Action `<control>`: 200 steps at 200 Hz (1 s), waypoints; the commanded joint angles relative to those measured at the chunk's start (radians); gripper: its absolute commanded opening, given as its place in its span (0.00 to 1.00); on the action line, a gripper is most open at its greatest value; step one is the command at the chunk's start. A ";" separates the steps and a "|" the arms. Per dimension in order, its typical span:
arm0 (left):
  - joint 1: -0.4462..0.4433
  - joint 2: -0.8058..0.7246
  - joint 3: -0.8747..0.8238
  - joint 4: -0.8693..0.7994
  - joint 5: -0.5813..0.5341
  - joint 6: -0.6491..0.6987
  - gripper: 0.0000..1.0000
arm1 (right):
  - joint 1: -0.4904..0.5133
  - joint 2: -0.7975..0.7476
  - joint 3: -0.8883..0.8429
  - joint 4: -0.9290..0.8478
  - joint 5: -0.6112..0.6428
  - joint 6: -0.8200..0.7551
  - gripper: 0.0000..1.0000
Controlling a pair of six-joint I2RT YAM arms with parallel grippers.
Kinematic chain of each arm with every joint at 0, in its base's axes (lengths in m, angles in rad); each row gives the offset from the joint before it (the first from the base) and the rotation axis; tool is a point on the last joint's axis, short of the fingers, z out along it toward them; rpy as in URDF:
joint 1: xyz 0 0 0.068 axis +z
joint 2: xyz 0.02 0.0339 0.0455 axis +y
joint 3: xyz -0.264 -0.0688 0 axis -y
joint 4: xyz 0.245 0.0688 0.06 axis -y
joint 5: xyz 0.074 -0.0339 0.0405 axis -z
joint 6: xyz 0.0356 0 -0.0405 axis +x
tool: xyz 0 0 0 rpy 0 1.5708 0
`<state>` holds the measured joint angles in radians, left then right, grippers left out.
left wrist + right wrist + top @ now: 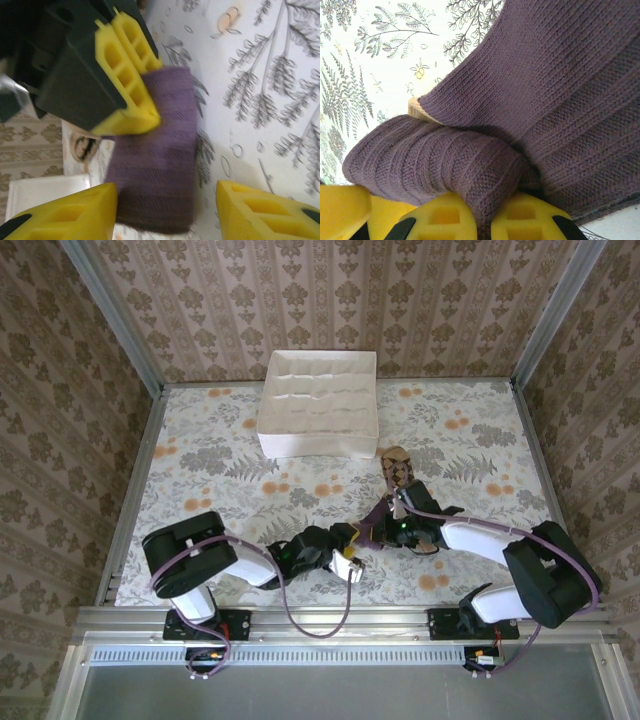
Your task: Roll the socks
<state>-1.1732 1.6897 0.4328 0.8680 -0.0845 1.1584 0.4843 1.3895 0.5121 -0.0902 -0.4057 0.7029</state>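
- The loose end of the purple sock [155, 165] is seen lying directly between the fingers of the left gripper [165, 212]. The jaws are parted, one yellow finger at the sock's edge and the other set clear of it, so nothing is gripped on that side.
- The right gripper [485, 222] is clenched on the same sock, with a fold of ribbed knit pinched between its two yellow pads. In the left wrist view its closed fingers [127, 85] are seen just beyond the left jaws, further along the strip.
- The sock's long axis is laid away from the left gripper, toward the far right of the table [250, 480]. Its width, not its length, is therefore spanned by the open jaws, and a closing there is judged to take the end squarely.
- The checked sock [397, 468] is found at the far end of that line, near the front corner of the white box [318, 405]. Whether it is laid on the purple one or merely beside it cannot be told.
- The two grippers are placed close together near the middle of the table, the left nearer the loose end and the right nearer the sock's middle.
- A small tan patch is seen under the purple fold in the right wrist view. Whether it is a toe or the other sock cannot be told.
- The work is carried on a flat, floral-printed surface on which the fabric is judged to slide easily.
- Bare table is left to the left and to the far right. The box is set against the back edge, and the table is enclosed by patterned walls on three sides.
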 commanded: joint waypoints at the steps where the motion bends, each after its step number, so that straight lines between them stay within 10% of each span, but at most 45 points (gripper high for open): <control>1: -0.005 0.070 0.047 0.046 -0.046 0.068 0.53 | -0.006 0.086 -0.051 -0.196 0.076 -0.021 0.00; 64: 0.022 0.171 0.119 -0.003 -0.051 0.098 0.48 | -0.019 0.085 -0.031 -0.237 0.033 -0.045 0.00; 111: 0.078 0.020 0.189 -0.470 0.108 0.023 0.00 | -0.031 -0.060 0.053 -0.391 0.033 -0.097 0.18; 150: 0.079 0.001 0.149 -0.485 0.106 0.008 0.00 | -0.093 -0.204 0.156 -0.566 0.053 -0.151 0.36; 200: 0.054 -0.001 0.134 -0.483 0.081 -0.014 0.00 | -0.147 -0.138 0.126 -0.464 0.051 -0.111 0.35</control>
<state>-1.1057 1.6882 0.6079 0.5049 0.0051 1.1740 0.3454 1.1854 0.6586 -0.5804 -0.3618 0.5751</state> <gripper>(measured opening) 0.055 0.364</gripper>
